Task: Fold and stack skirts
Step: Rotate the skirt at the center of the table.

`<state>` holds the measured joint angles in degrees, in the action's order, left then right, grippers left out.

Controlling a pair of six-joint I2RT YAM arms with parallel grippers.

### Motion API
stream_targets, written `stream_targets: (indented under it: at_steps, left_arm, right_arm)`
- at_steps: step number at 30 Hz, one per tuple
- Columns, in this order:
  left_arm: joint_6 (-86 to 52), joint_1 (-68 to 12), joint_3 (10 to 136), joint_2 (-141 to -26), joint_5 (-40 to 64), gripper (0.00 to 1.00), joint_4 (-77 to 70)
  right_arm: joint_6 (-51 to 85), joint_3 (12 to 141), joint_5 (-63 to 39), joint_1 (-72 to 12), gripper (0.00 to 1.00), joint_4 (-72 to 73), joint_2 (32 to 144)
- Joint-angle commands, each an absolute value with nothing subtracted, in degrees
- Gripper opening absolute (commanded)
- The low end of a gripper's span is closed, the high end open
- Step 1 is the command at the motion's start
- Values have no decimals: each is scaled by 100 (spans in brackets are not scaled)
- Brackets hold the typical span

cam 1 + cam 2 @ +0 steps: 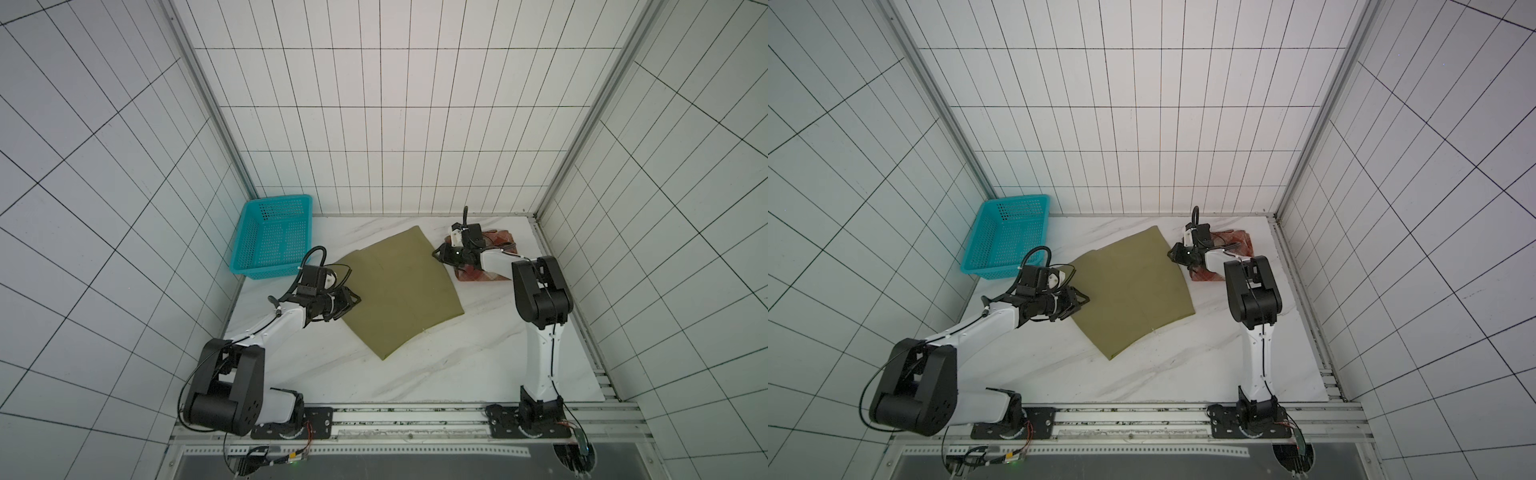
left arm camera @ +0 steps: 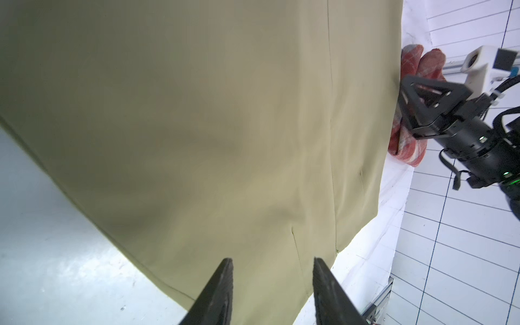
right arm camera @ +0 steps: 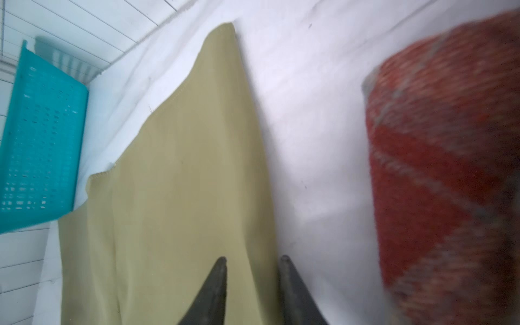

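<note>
Khaki skirt [image 1: 399,291] lies flat mid-table, plaid skirt [image 1: 505,240] folded far right. Left gripper [image 1: 354,300] and right gripper [image 1: 435,252] hover half-open, empty, at opposite edges; each should pinch both layers evenly before folding.

I saw a spread skirt [image 1: 399,291] in plain olive-khaki and a folded skirt [image 1: 505,237] in rust-red plaid with pale lines. The basket [image 1: 245,241] was teal, the table [image 1: 436,365] white with grey marble veins.

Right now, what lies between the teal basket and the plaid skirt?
The olive skirt, spread flat, then the right gripper, in both top views.
</note>
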<state>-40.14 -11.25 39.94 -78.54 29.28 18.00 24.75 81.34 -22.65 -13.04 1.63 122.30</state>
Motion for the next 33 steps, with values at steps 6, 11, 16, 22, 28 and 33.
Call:
stream_targets:
  at_steps: [6, 11, 16, 22, 28, 33]
  left_arm:
    - [-3653, -1711, 3878, -7932, 2525, 45, 1857]
    - [-3571, -2034, 3832, -8274, 2248, 45, 1725]
    - [-3566, -2288, 3692, -8487, 2022, 44, 1662]
    - [-3888, -3031, 3405, -8619, 1665, 44, 1586]
    - [-4507, -3958, 3053, -8539, 1348, 43, 1423]
    - [-5189, -4907, 2941, -8335, 1127, 40, 1135]
  right_arm:
    - [2390, 7294, -2137, -1387, 38, -66, 10259]
    - [2459, 6318, -2255, -1441, 39, -73, 9270]
    - [2403, 5687, -2287, -1450, 38, -232, 8509]
    - [2553, 5011, -2572, -1466, 39, -275, 7699]
    - [2432, 4553, -2716, -1512, 40, -581, 6821]
    - [2218, 4148, -2799, -1569, 40, -916, 6442]
